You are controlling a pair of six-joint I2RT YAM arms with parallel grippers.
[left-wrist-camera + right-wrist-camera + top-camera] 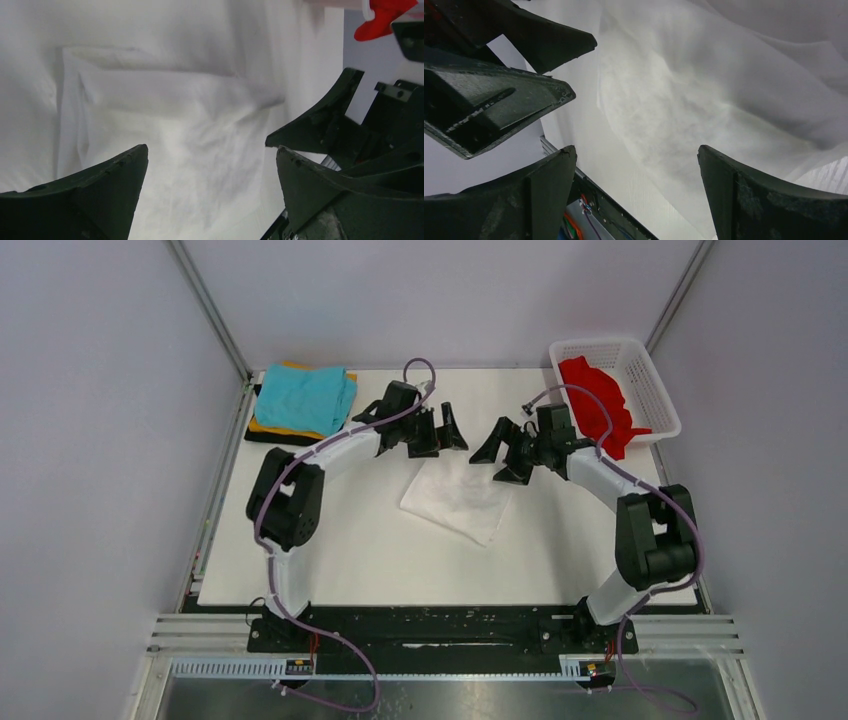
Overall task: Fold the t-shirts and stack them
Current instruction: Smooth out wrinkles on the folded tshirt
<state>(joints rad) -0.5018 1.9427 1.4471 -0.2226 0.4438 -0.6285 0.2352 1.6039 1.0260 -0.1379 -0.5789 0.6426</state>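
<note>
The large white t-shirt (458, 502) is seen roughly folded at the centre of the top view but not yet stacked. A folded stack (303, 402) (teal over orange and black) is laid at the upper left, and the red t-shirt (598, 405) is left heaped in the basket (652, 375) at the upper right. The left gripper (440, 433) and right gripper (504, 462) are spread wide above the white cloth's upper edge, with nothing gripped.

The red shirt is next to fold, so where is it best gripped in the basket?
Probably the bunch of the red t-shirt spilling over the near rim of the basket, approached from above on the near side by the open right gripper. It lies outside the mesh wall, so fingers close on cloth alone.
</note>
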